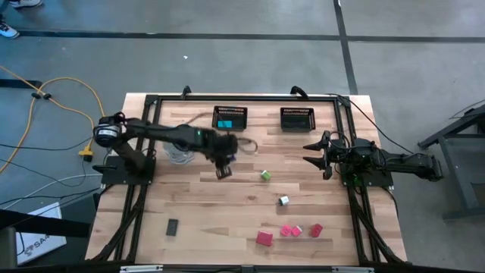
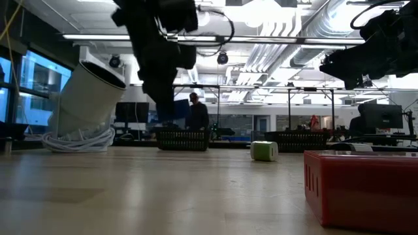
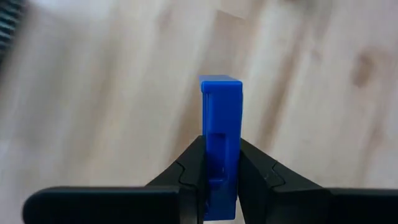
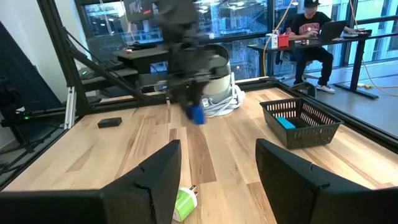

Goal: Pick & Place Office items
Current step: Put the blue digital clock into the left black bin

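left gripper (image 3: 217, 180) clamped on blue block (image 3: 221, 124), lifted clear of table for carrying, near left mesh basket (image 1: 229, 117) holding teal piece | right gripper (image 1: 314, 152) fingers apart, waiting beside right basket (image 1: 297, 119)

counter (image 1: 227, 220): light wood planks, black frame round edges
baskets: 2 black mesh, far edge; left basket (image 1: 230, 117), right basket (image 1: 297, 118), well apart
white cylinder (image 2: 88, 98): tilted, w/ coiled white cable (image 2: 78, 140) at base
floor: yellow cable (image 1: 68, 95) left of counter
bkgd: seated person (image 4: 314, 37) at desk
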